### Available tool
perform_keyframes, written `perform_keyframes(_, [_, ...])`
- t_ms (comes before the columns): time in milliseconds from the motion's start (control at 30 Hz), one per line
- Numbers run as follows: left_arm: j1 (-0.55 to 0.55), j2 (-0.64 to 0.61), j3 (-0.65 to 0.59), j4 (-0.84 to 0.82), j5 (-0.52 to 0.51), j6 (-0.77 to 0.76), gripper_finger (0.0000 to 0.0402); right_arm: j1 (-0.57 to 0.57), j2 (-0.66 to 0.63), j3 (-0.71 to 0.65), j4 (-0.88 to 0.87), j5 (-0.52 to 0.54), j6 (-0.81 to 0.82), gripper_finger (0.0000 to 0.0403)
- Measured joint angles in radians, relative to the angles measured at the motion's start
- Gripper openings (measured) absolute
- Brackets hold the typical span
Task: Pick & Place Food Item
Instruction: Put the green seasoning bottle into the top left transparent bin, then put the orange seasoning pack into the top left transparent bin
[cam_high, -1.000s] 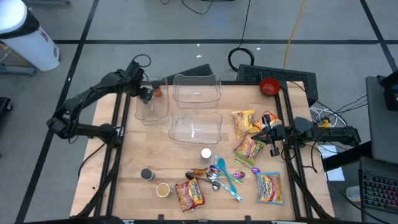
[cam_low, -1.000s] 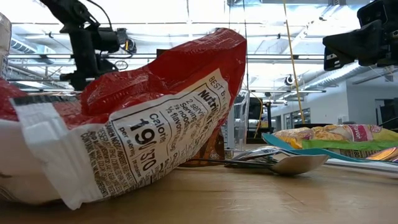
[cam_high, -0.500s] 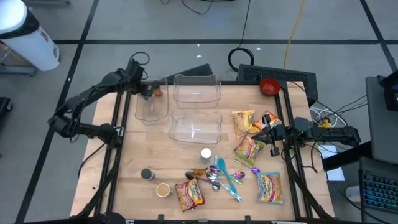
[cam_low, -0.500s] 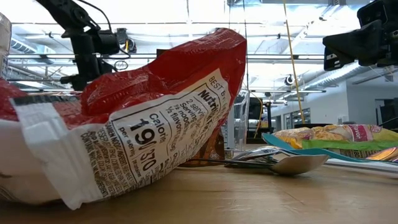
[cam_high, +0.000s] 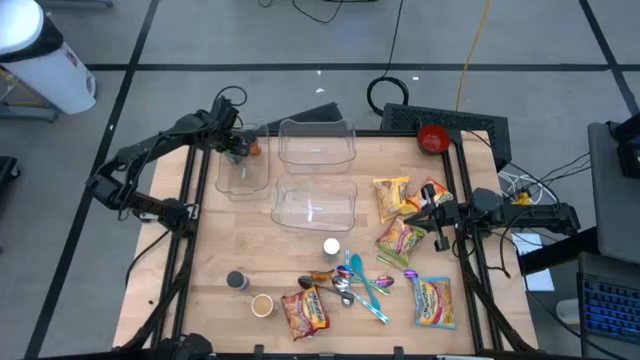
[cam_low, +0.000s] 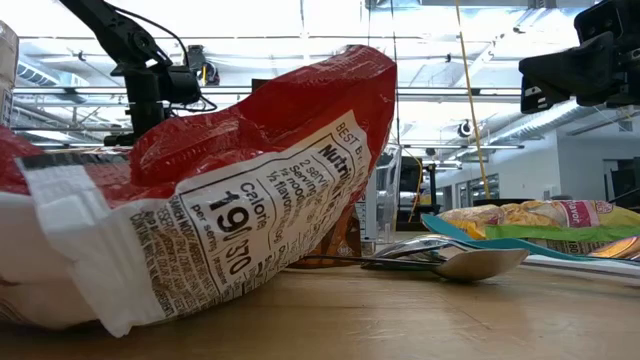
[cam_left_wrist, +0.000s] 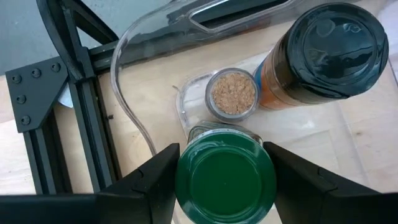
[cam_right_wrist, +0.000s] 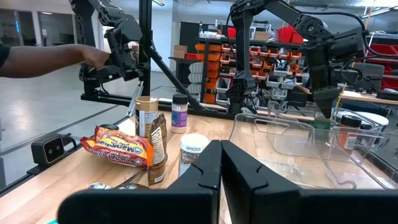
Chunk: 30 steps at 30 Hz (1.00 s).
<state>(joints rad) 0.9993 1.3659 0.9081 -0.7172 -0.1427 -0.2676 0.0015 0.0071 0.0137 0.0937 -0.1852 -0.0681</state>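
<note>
I've got the left gripper (cam_left_wrist: 225, 186) out at the table's far left corner, its two dark fingers (cam_left_wrist: 152, 180) clamped on the sides of a green-lidded clear jar (cam_left_wrist: 225, 182). Through the left wrist camera the jar hangs over the clear plastic bin (cam_high: 243, 160), whose curved rim runs right past it. Down inside that bin I can see a small open jar of tan granules (cam_left_wrist: 232, 94) and, touching it, a black-capped orange bottle (cam_left_wrist: 323, 53).

The right gripper (cam_high: 433, 215) sits at the right side of the table, jaws pressed together with nothing between them, above the yellow-and-red snack packets (cam_high: 393, 196).

Writing: in the low view a big red-and-white crinkled food packet (cam_low: 200, 210) fills the frame, reading "19/70", "Calorie" and "per serving", with "Nutri..." running off its fold. The right wrist camera picks up a white canister (cam_right_wrist: 193, 152) marked "SPICES".

Two more clear bins (cam_high: 316, 140) stand mid-table. A person's arm (cam_right_wrist: 56, 56) reaches in beyond the table.
</note>
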Motion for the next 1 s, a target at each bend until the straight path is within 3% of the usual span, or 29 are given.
perform_keyframes(233, [-0.003,0.000,0.000,-0.001,0.003,0.001,0.0220,0.000,0.000,0.000,0.000,0.000,0.000,0.0000])
perform_keyframes(767, [-0.008,-0.013,0.011,0.004,0.015,0.023,0.0318,0.000,0.000,0.000,0.000,0.000,0.000,0.0000])
perform_keyframes(1000, [-0.008,-0.074,0.110,-0.037,0.147,-0.006,0.0330,0.000,0.000,0.000,0.000,0.000,0.000,0.0000])
